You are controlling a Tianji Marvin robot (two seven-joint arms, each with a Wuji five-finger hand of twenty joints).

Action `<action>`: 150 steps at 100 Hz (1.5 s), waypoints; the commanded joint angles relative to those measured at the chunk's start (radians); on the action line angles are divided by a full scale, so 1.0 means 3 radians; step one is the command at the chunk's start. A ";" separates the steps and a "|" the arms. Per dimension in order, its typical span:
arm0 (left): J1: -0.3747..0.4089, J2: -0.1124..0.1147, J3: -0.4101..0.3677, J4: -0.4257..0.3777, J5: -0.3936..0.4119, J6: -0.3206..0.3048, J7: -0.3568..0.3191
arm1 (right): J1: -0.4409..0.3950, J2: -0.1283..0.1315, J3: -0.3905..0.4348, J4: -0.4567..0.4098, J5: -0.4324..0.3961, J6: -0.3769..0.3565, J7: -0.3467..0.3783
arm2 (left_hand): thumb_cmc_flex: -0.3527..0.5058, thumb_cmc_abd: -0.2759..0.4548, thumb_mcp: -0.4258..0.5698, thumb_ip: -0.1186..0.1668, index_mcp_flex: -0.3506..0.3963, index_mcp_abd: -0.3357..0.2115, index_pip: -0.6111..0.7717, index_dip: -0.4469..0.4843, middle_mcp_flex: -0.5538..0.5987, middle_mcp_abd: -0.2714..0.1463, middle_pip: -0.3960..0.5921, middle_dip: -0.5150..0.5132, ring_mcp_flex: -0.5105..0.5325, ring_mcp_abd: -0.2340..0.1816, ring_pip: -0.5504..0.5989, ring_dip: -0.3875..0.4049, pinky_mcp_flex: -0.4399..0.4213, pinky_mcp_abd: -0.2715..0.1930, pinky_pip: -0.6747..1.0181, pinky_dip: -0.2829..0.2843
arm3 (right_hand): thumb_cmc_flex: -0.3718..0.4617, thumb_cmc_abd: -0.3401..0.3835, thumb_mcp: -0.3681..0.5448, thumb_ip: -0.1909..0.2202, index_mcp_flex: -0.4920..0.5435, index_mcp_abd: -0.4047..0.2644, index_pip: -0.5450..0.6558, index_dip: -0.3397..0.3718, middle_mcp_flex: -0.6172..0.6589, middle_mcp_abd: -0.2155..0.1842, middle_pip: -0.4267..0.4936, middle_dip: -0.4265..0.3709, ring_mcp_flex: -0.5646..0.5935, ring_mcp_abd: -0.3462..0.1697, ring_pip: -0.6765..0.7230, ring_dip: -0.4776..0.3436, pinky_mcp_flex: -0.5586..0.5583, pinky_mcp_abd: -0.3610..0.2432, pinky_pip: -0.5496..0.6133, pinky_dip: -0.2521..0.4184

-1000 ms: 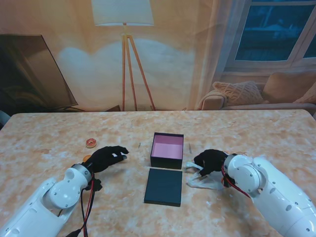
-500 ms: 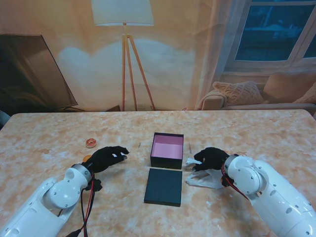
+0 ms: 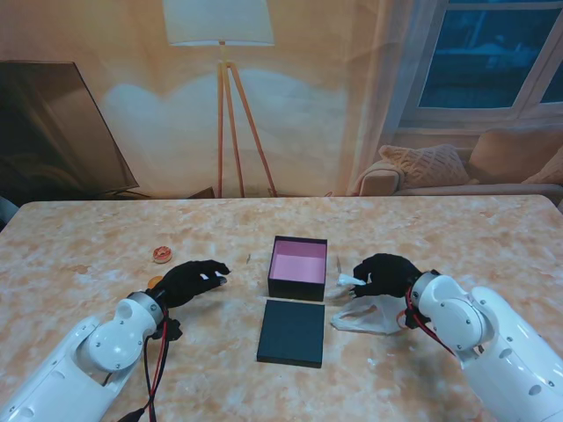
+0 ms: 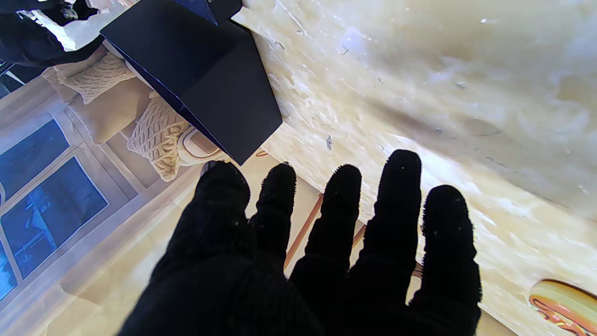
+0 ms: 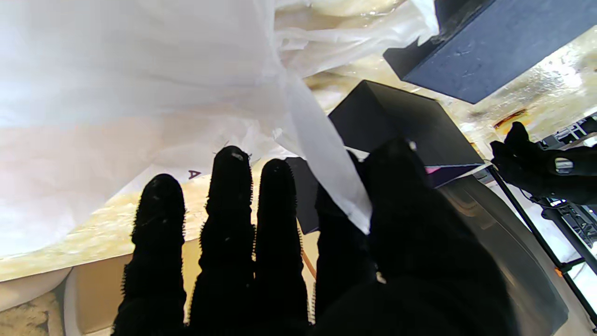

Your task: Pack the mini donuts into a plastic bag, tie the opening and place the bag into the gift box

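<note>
At right of centre in the stand's frame, the right hand [image 3: 383, 272] pinches a plastic bag [image 3: 365, 316] corner beside the gift box [image 3: 298, 266]; the left hand [image 3: 189, 281], centre-left, hovers spread, near a donut [image 3: 163, 255].

Overhead stand view, two close wrist views, shared gift box [image 3: 298, 265].

Gift box [image 3: 297, 267] and lid [image 3: 292, 331] stand between the hands.
</note>
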 commanded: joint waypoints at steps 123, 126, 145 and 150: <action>0.0017 0.0022 0.0103 -0.0201 -0.0125 0.0001 -0.0227 | -0.0084 0.0007 0.0604 -0.0502 0.0517 -0.0156 0.0321 | 0.0078 0.0012 -0.0014 0.0032 0.0110 0.0028 -0.0064 0.0011 0.0037 -0.0056 0.0013 0.0009 -0.0030 -0.0026 -0.0018 -0.0024 -0.0027 0.0001 0.0028 0.0007 | -0.0665 0.0087 0.2357 0.1053 -0.0154 0.0002 0.0303 0.0946 0.0310 0.0056 0.0796 0.0764 0.0304 -0.0099 0.0866 0.0393 -0.0015 0.0115 0.0008 -0.0580; 0.0019 0.0025 0.0105 -0.0221 -0.0130 -0.0005 -0.0239 | -0.0092 0.0009 0.0620 -0.0523 0.0530 -0.0144 0.0343 | 0.0082 0.0017 -0.0010 0.0035 0.0125 0.0055 -0.0069 0.0003 0.0041 -0.0059 0.0016 0.0010 -0.0041 -0.0028 -0.0030 -0.0031 -0.0024 -0.0005 0.0028 0.0006 | -0.0673 0.0088 0.2353 0.1056 -0.0160 0.0008 0.0303 0.0941 0.0311 0.0054 0.0819 0.0781 0.0304 -0.0104 0.0900 0.0413 -0.0012 0.0108 0.0020 -0.0560; -0.0004 0.0043 0.0132 -0.0359 -0.0182 -0.0082 -0.0333 | -0.0144 0.0006 0.0724 -0.0646 0.0573 -0.0089 0.0363 | 0.0083 0.0034 0.0003 0.0053 0.0282 0.0219 -0.0173 -0.0172 0.0013 -0.0054 0.0027 0.0016 -0.0093 -0.0042 -0.0075 -0.0065 0.0048 -0.0116 0.0154 0.0060 | -0.0712 0.0094 0.2376 0.1091 -0.0148 0.0048 0.0311 0.0911 0.0327 0.0076 0.0891 0.0830 0.0324 -0.0096 0.1029 0.0481 0.0006 0.0130 0.0076 -0.0488; -0.0020 0.0049 0.0139 -0.0398 -0.0199 -0.0092 -0.0367 | -0.0159 0.0003 0.0751 -0.0677 0.0570 -0.0096 0.0348 | 0.0089 0.0035 0.0005 0.0053 0.0312 0.0247 -0.0198 -0.0209 0.0004 -0.0049 0.0034 0.0018 -0.0103 -0.0039 -0.0073 -0.0068 0.0051 -0.0143 0.0211 0.0091 | -0.0716 0.0092 0.2382 0.1099 -0.0146 0.0053 0.0315 0.0909 0.0331 0.0077 0.0902 0.0836 0.0326 -0.0094 0.1055 0.0494 0.0012 0.0133 0.0093 -0.0469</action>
